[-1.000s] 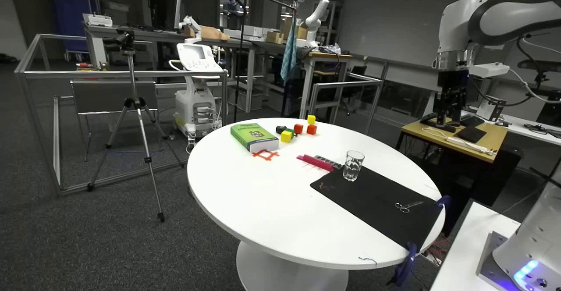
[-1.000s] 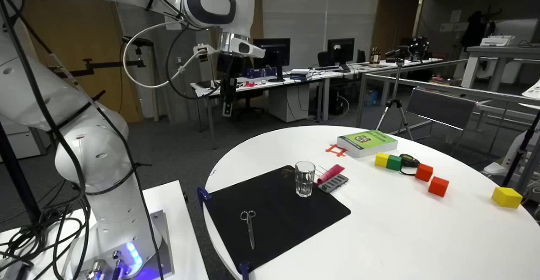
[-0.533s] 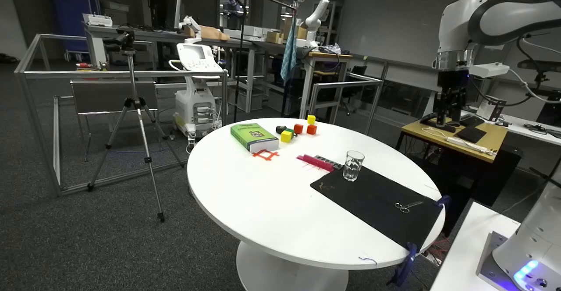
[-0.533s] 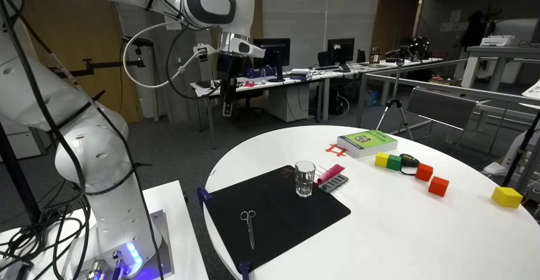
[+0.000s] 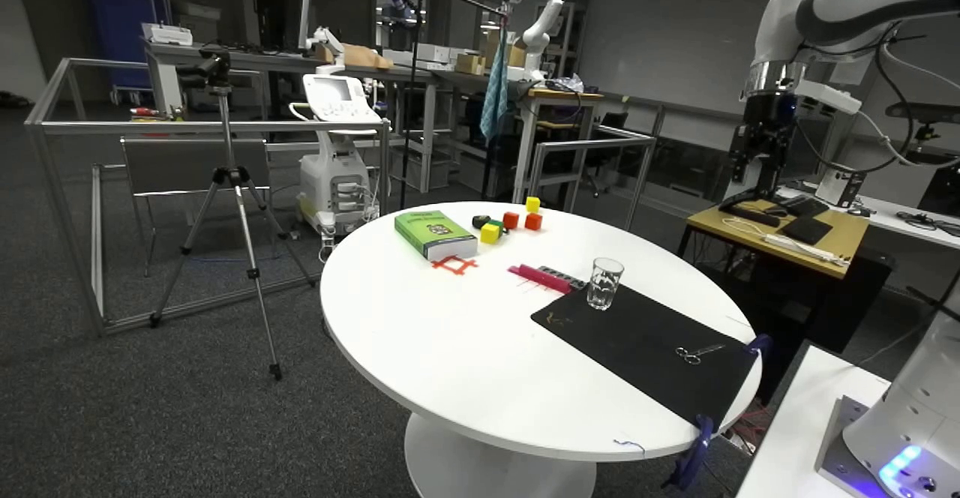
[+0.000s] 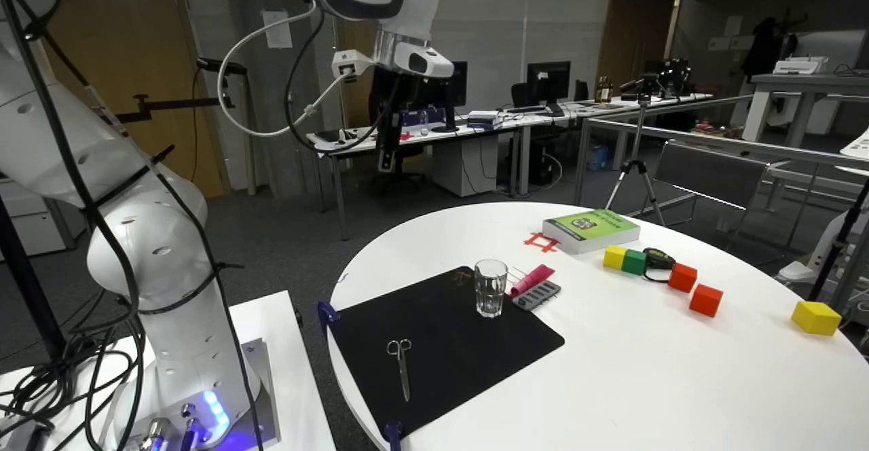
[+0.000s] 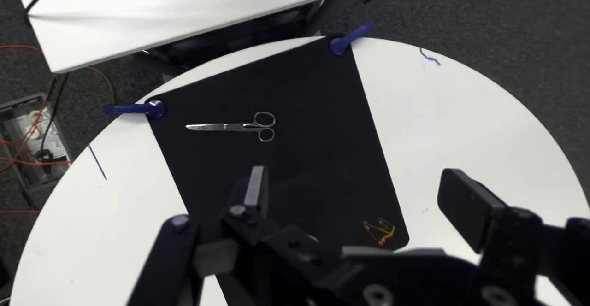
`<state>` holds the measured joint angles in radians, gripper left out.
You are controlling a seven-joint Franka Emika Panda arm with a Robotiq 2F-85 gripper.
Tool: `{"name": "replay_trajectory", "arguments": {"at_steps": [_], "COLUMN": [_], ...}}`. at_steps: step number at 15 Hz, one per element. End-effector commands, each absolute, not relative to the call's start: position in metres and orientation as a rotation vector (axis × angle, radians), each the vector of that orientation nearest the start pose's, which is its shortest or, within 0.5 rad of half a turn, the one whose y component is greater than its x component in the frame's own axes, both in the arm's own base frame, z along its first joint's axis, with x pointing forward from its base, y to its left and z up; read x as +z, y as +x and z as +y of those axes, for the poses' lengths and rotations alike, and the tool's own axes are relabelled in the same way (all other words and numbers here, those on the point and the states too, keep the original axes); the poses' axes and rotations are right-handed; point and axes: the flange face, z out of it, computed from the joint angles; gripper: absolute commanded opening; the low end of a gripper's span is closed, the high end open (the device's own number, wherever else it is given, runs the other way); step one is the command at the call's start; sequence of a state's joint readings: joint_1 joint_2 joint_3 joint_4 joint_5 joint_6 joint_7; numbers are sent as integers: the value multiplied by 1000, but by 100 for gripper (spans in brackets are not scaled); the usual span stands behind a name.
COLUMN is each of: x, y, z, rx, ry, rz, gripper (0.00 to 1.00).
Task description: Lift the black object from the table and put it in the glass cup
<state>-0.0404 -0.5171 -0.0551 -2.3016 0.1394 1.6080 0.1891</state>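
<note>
I cannot make out the black object in any view. The glass cup [image 5: 604,286] stands upright on the far part of the black mat [image 6: 448,349], which covers part of the round white table [image 5: 450,333]; in the wrist view the cup is largely or wholly hidden behind the gripper's mechanism. High above the table's robot-side edge hangs my gripper [image 6: 387,157], pointing down and slightly tilted. Seen from the wrist, the gripper [image 7: 355,177] is wide open, its two fingers far apart with only mat and tabletop beneath.
Silver scissors [image 7: 230,126] lie on the mat, held at its edge by blue clamps [image 7: 156,108]. Beside the cup are a pink piece [image 6: 531,280] and a grey slab [image 6: 536,296]. Further off sit a green book [image 6: 590,229], a tape measure [image 6: 657,259] and several coloured cubes [image 6: 706,300].
Over the last half second the arm has risen and moved, its hand now tilted; the gripper has shifted rightward in one exterior picture and leftward in another. Objects on the table are unmoved.
</note>
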Motion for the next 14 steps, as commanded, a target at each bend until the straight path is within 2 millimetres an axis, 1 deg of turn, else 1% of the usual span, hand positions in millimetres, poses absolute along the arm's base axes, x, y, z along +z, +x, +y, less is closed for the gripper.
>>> {"name": "replay_trajectory", "arguments": {"at_steps": [1,2,4,7,8,10,11,12,13,14], "x": [543,543,534,512,504,483,473,465,459,455], "y": [419,429,450,479,486,500,505,510,513,509], "z": [-72,-84,-104,-129,-136,-147,-151,-154,-155,-152], "rx": [299,293,278,208,185,143,140,132,162,287], "ry": [-2823,-2802,-2792,-2816,-2837,-2926,-2961,-2990,-2985,-2933], "rz": [504,538,578,564,531,388,286,220,183,159], "gripper": [100,100,100,100,100,100,100,100,100,100]}}
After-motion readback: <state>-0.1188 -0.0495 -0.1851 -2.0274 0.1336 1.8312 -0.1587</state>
